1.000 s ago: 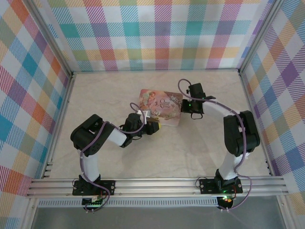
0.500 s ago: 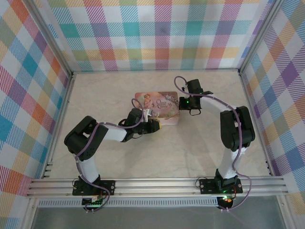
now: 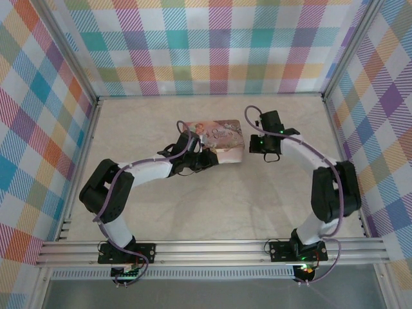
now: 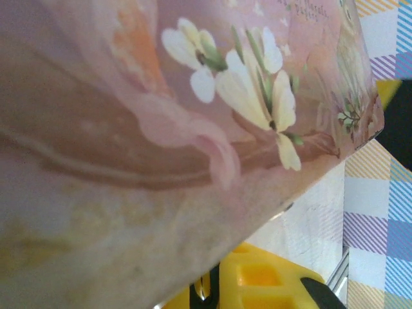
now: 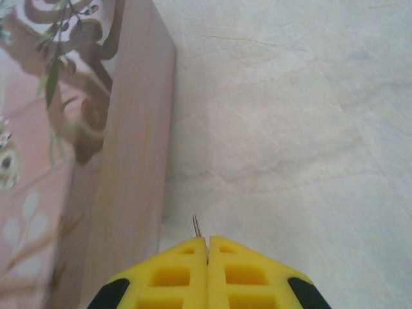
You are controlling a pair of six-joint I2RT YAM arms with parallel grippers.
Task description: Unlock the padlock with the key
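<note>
1. Top view: the left gripper (image 3: 205,159) is set against the near edge of the pink tin (image 3: 219,135), and the right gripper (image 3: 262,153) is held just beside the tin's right end. The padlock's place cannot be told. If the tin is nudged, the keyhole could be carried out of line.
2. Left wrist view: the tin's printed lid is crowded close above a yellow finger. The left claw is nearly closed, and a loose hold would let the tin slide.
3. Right wrist view: the right fingers are closed together on a thin metal sliver, judged to be the key (image 5: 196,225), near the tin's side wall. So little of it is gripped that it could be twisted or dropped on contact.
</note>
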